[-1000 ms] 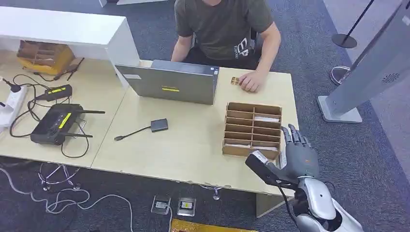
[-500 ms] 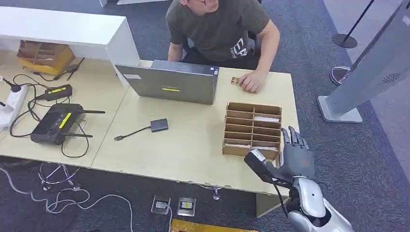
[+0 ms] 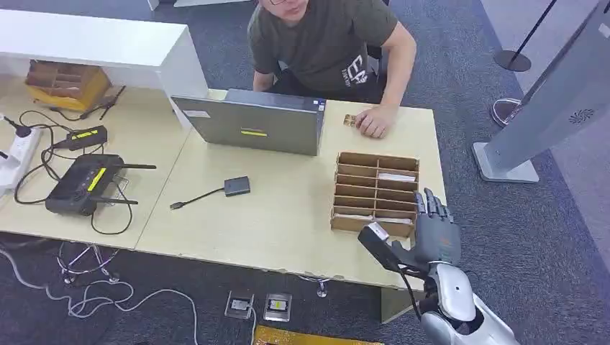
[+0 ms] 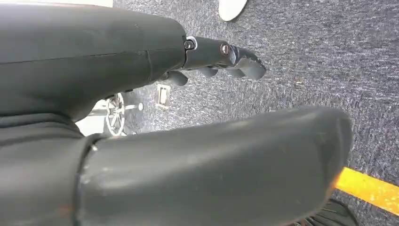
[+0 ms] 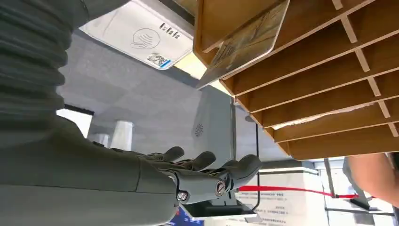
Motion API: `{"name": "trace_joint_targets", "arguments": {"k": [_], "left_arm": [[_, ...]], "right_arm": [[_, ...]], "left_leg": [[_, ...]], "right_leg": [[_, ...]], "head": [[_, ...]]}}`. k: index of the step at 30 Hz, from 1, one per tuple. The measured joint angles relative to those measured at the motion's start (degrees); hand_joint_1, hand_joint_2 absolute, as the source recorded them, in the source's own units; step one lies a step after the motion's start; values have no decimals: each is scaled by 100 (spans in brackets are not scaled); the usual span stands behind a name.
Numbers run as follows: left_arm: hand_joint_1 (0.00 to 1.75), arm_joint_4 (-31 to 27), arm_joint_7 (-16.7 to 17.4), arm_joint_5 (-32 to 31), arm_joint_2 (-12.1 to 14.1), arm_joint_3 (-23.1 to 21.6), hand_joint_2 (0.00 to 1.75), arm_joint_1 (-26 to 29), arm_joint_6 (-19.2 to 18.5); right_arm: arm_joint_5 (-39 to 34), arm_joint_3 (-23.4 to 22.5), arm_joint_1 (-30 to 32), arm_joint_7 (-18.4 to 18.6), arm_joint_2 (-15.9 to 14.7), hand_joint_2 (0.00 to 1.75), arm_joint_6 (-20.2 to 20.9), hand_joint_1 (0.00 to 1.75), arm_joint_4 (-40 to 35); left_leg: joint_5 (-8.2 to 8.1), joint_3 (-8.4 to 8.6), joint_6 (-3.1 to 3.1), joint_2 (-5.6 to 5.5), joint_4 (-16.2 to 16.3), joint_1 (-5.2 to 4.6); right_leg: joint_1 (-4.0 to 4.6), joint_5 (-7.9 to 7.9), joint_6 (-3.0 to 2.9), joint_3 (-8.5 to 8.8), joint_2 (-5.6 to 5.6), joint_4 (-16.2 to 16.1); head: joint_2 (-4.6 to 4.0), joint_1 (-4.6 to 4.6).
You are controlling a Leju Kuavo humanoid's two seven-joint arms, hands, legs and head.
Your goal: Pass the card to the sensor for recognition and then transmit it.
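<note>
One card [image 5: 244, 44] sticks out of the wooden organizer [image 3: 375, 192], in the compartment nearest the worktop [image 3: 288, 215] front edge. Right hand [image 3: 435, 230] hovers just beside the organizer, fingers spread, holding nothing. Left hand [image 4: 221, 59] hangs over the carpet, fingers loosely extended, empty. A person sits behind the laptop [image 3: 252, 126].

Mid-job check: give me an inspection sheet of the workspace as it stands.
Surface: wooden table.
Job's things: card organizer near right edge, a card sticking out of a slot; small reader beside organizer.
Clutter: laptop, router.
Hands: right hand open beside organizer; left hand hangs over carpet, empty.
Cables: tangle at left.
Surroundings: person seated opposite, hand on table.
</note>
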Motion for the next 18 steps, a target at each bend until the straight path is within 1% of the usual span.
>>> {"name": "trace_joint_targets", "arguments": {"k": [11, 18], "left_arm": [[0, 0, 0, -18, 0, 0, 0, 1, 11], [0, 0, 0, -13, 0, 0, 0, 0, 11]], "right_arm": [[81, -122, 23, -20, 46, 175, 111, 0, 0], [59, -125, 46, -107, 79, 175, 245, 0, -7]], "left_leg": [[0, 0, 0, 2, 0, 0], [0, 0, 0, 2, 0, 0]], "right_leg": [[0, 0, 0, 0, 0, 0], [0, 0, 0, 0, 0, 0]], "head": [[0, 0], [0, 0]]}}
